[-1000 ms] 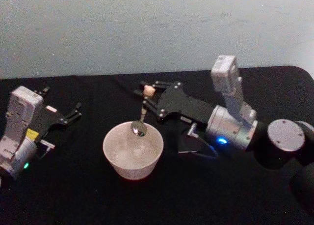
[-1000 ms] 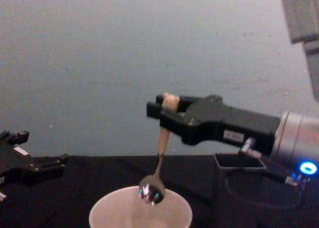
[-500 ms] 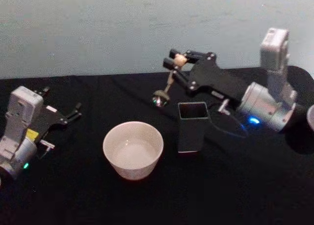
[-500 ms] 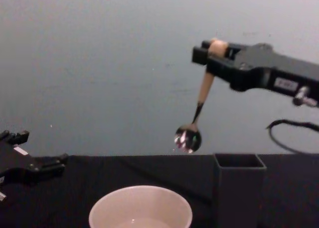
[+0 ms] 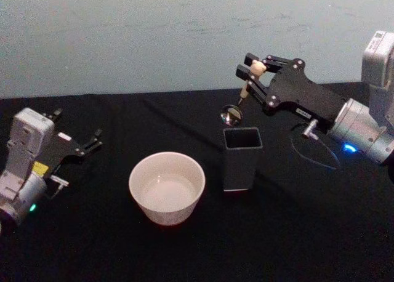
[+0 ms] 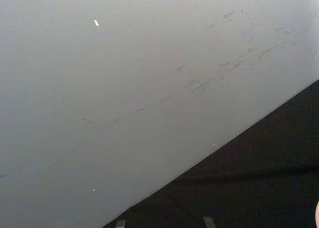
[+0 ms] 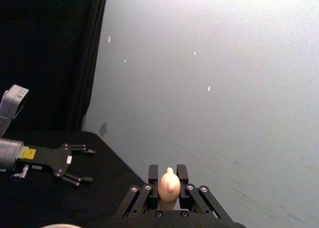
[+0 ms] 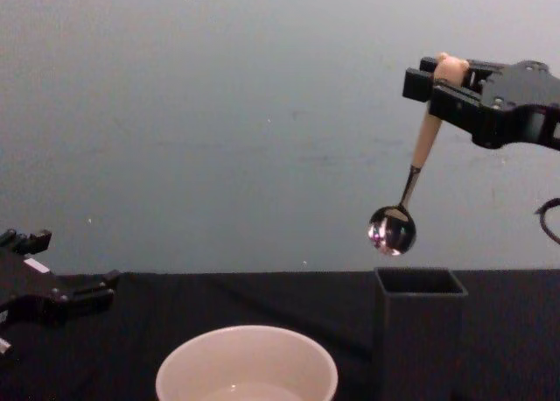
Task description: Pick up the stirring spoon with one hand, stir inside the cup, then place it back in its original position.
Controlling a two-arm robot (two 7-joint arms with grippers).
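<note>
My right gripper is shut on the peach handle of the stirring spoon. The spoon hangs tilted, its silvery bowl in the air just above the open top of the dark grey square holder, slightly toward its left rear edge. In the right wrist view the bear head sticks up between the fingers. The cream cup stands left of the holder. My left gripper rests open at the far left of the table.
A black cloth covers the table, with a pale wall behind it. A thin cable loops below the right wrist, right of the holder. Open cloth lies in front of the cup and holder.
The right gripper lifted the spoon out of the cup, then carried it up and to the right until it hung over the holder. The left arm stayed still.
</note>
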